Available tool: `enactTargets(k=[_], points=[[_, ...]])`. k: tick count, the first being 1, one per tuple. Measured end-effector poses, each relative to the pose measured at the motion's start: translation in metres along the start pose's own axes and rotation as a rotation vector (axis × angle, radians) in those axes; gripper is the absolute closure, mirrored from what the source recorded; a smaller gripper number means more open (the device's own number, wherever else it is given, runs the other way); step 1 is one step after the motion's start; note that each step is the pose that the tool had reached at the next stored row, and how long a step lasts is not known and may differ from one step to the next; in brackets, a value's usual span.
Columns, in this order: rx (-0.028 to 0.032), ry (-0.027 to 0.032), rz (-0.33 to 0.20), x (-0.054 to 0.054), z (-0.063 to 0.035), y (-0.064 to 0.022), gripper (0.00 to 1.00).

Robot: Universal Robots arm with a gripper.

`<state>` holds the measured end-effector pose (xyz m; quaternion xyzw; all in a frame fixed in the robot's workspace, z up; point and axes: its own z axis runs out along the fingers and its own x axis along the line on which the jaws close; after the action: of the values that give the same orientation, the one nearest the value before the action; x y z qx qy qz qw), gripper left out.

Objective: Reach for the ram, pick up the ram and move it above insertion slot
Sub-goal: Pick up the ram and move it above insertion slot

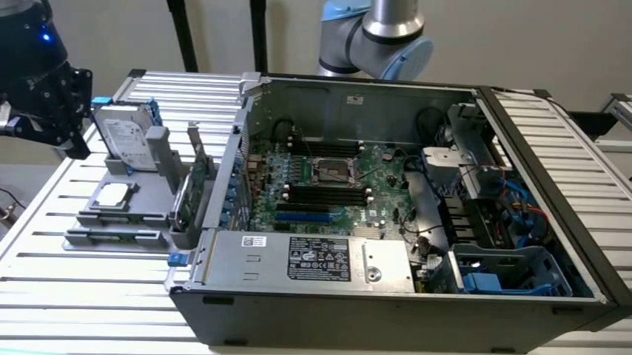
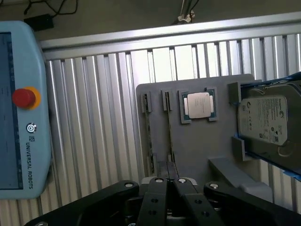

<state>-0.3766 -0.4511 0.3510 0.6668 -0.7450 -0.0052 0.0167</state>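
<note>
1. Above the grey holder (image 2: pixel 197 150): the pincer (image 2: pixel 168 165) is pressed together with nothing pinched. In the wrist view its tips line up over the end of a thin strip standing on edge in a narrow slot.
2. There are two such strips in parallel slots. The pincer sits over the one nearer the processor chip (image 2: pixel 198 104).
3. The ram (image 1: pixel 114 235) shows green in the exterior view. It lies in a slot at the end of the holder farthest from the hard drive (image 1: pixel 129 137). I cannot tell which of the two strips in the wrist view it matches.
4. The pincer's dark body hangs at the exterior view's left, raised off the bench (image 1: pixel 59 281) and just beside the hard drive, which stands upright in a blue-edged bracket.
5. A green card (image 1: pixel 197 177) with a metal bracket stands on the holder's side next to the computer case (image 1: pixel 395 310).
6. The case lies open on the slatted bench. On its board, dark insertion slots (image 1: pixel 321 196) run alongside the central socket, well apart from the ram.
7. The arm's grey and blue joint (image 1: pixel 380 37) rises behind the case.
8. A teach pendant (image 2: pixel 23 141) with a red button rests on the bench, apart from the holder.
</note>
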Motion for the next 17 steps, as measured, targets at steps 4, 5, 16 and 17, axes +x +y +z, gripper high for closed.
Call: enactTargets(k=[4, 5, 16, 17], points=[[-0.0005, 0.0003, 0.000, 0.000, 0.0000, 0.0001, 0.76], [-0.0007, 0.0001, 0.000, 0.000, 0.0003, 0.0001, 0.70], [-0.0010, 0.0002, 0.000, 0.000, 0.0184, -0.0005, 0.58], [-0.0009, 0.0002, 0.000, 0.000, 0.0203, -0.0005, 0.58]])
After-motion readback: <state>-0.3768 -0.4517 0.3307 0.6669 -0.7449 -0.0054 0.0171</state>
